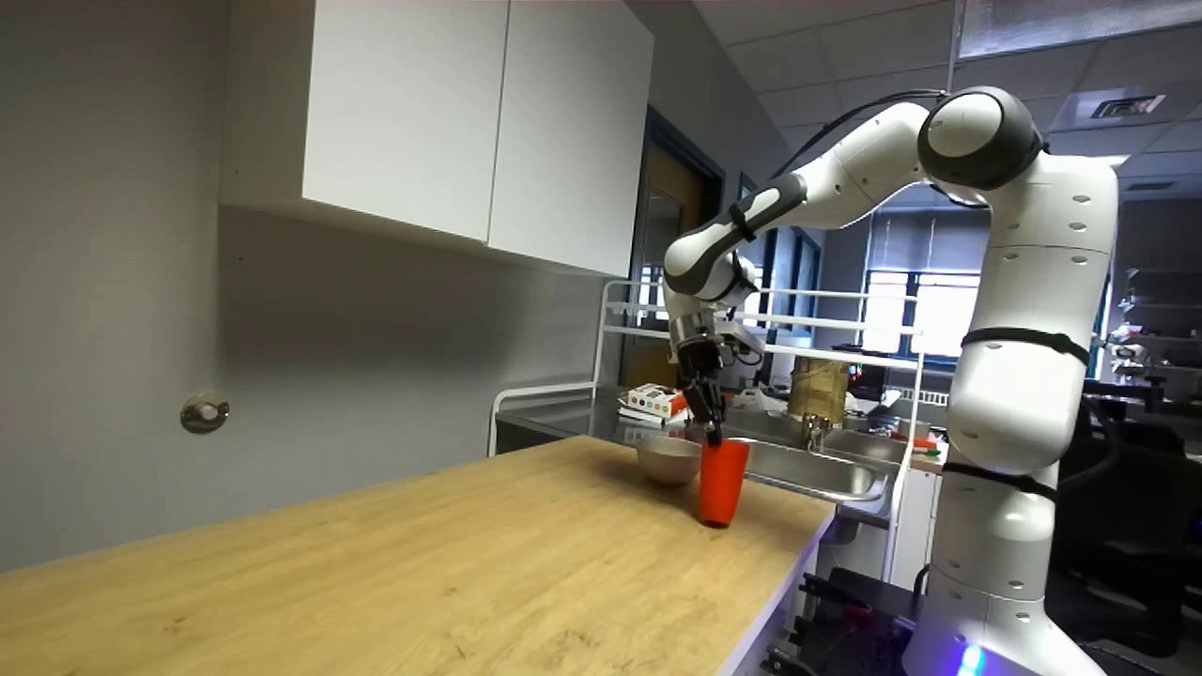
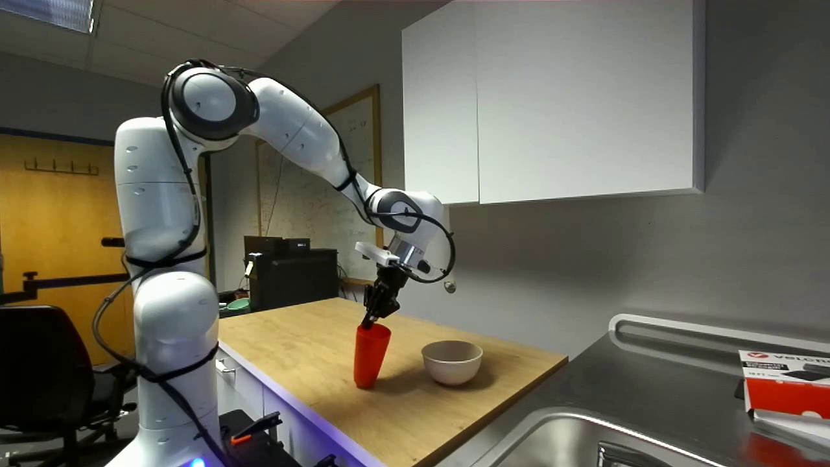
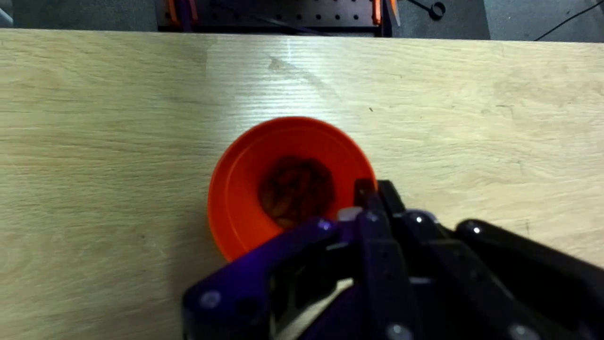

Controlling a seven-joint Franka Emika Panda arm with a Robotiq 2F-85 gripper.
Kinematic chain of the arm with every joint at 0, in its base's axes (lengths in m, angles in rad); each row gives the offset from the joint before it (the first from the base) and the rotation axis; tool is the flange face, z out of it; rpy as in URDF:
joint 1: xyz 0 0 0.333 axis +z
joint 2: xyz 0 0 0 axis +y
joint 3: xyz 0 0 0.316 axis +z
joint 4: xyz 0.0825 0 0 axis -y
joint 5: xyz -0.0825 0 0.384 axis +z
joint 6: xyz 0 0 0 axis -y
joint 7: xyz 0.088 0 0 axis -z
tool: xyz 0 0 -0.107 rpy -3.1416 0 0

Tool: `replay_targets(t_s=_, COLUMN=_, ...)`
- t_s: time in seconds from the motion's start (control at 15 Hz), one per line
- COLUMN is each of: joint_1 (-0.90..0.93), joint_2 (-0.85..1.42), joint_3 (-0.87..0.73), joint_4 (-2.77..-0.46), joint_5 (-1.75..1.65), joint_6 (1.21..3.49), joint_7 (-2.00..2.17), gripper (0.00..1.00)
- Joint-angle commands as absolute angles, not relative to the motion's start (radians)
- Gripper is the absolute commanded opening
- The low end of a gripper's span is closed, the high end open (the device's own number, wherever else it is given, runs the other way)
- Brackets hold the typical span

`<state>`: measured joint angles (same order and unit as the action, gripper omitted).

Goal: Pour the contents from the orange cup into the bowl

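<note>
A smooth, slightly tapered orange-red plastic cup (image 2: 371,360) is shown in both exterior views a little tilted, over the pale, wood-grained worktop (image 1: 451,573), near its edge; whether the base is touching the wood cannot be told. At three o'clock of its round mouth in the wrist view, the cup's side is clenched by the black two-finger gripper (image 3: 376,191), with one fingertip set inside the rim and one outside. Small brownish pieces (image 3: 297,191), dark and blurred, are gathered at the bottom of the cup. The small, round, pale grey bowl (image 2: 452,368) is set upright on the worktop, apart from the cup but near it, at three o'clock from it in an exterior view. There, a shiny steel sink (image 2: 551,444), let into a glossy dark counter (image 2: 661,389), is found at four o'clock from the cup, and a red-and-white cardboard box (image 2: 788,395) is laid at three o'clock. At one o'clock, flat white cupboards (image 2: 583,104) are mounted on a plain grey wall (image 2: 765,162); at eleven, a wood-framed whiteboard (image 2: 311,220) is hung. Black straps (image 1: 1025,335) are wound round the white, rounded arm (image 1: 1042,272).
</note>
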<state>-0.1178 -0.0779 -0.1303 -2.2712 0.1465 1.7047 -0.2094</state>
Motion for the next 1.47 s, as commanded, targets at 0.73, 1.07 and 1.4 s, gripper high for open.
replay_targets(t_s=0.73, joint_1=-0.073, joint_2=-0.088, joint_3=-0.121, joint_4=-1.979, joint_5=0.111, joint_6=1.73, joint_7=-0.386, gripper=0.01)
replay_targets(t_s=1.07, joint_1=-0.091, joint_2=0.034, joint_3=-0.139, joint_4=-1.848, joint_5=0.199, joint_6=1.752, joint_7=-0.591, gripper=0.01)
replay_targets(t_s=1.4, joint_1=-0.187, joint_2=0.152, joint_3=-0.166, joint_4=-1.766, joint_5=0.337, joint_6=1.719, joint_7=-0.767, gripper=0.01)
